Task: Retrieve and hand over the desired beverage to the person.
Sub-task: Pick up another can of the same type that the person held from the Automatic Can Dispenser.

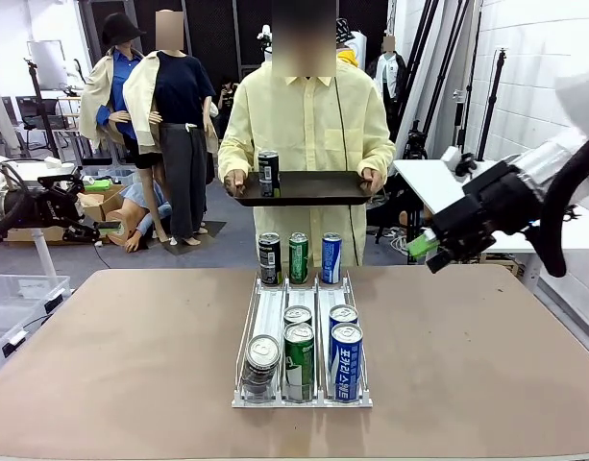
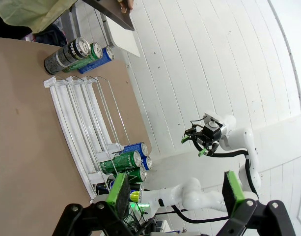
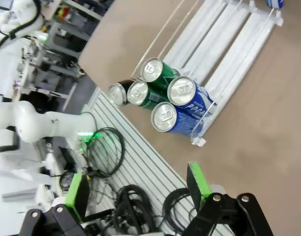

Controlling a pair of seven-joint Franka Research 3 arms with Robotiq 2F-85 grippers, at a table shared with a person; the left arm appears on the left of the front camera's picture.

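Now | left end effector [image 2: 177, 189], right end effector [image 3: 135, 186]: parted, empty | front: tray [image 1: 318, 187], probably-black can [image 1: 268, 171]

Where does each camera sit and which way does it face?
Front: fixed on the robot's side, facing across the table at the person holding a tray; right gripper at right.
Left wrist: on the left arm, looking along the open left gripper over the rack toward the right arm.
Right wrist: on the right arm, looking down past its open fingers at the cans.
Shared: the rack, in all three.
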